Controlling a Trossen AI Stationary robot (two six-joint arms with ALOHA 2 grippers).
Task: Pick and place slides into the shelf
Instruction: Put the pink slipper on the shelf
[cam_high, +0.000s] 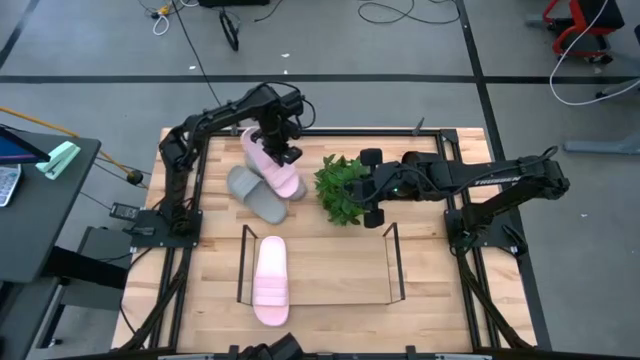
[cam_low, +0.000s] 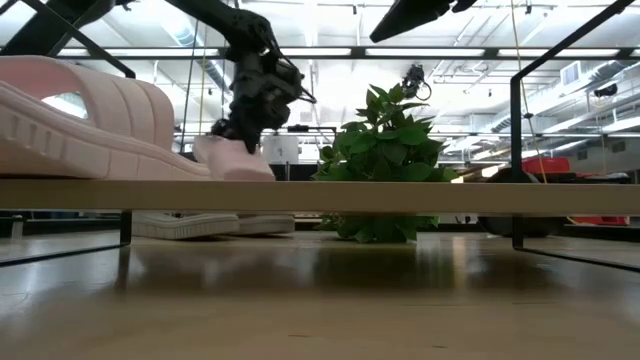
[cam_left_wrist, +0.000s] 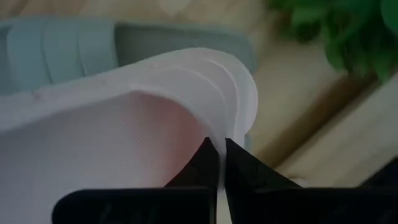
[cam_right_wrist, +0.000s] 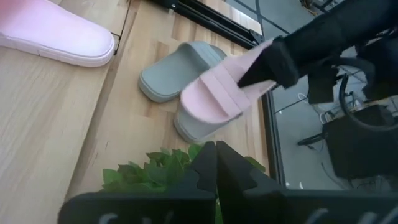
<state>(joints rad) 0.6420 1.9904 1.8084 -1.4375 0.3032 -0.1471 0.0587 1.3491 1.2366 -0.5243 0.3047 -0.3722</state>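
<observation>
Nearest the front edge of the pale wooden table (cam_high: 330, 285) stands the low rack of thin dark metal rods (cam_high: 392, 262), and one pale pink slide sandal (cam_high: 271, 279) lies in its left end, lengthwise, its toe toward the front edge.

Behind the rack, toward the middle of the table, the right pincer (cam_high: 362, 193) hangs over a green leafy plant (cam_high: 339, 188). Its two dark fingers (cam_right_wrist: 214, 168) are pressed together with nothing between them (the right wrist view shows only leaves below).

To the left of the plant, two grey slide sandals lie side by side and touching. The nearer grey sandal (cam_high: 252, 193) is in full view. The second grey sandal (cam_right_wrist: 200, 126) is mostly covered by the other pale pink slide sandal (cam_high: 271, 163).

Farthest back, near the rear edge, the left pincer (cam_high: 277, 140) is closed on that second pink sandal, its fingertips (cam_left_wrist: 205, 158) pinching the wide strap. The sandal's toe end points toward the plant. Whether it touches the grey one cannot be told.
</observation>
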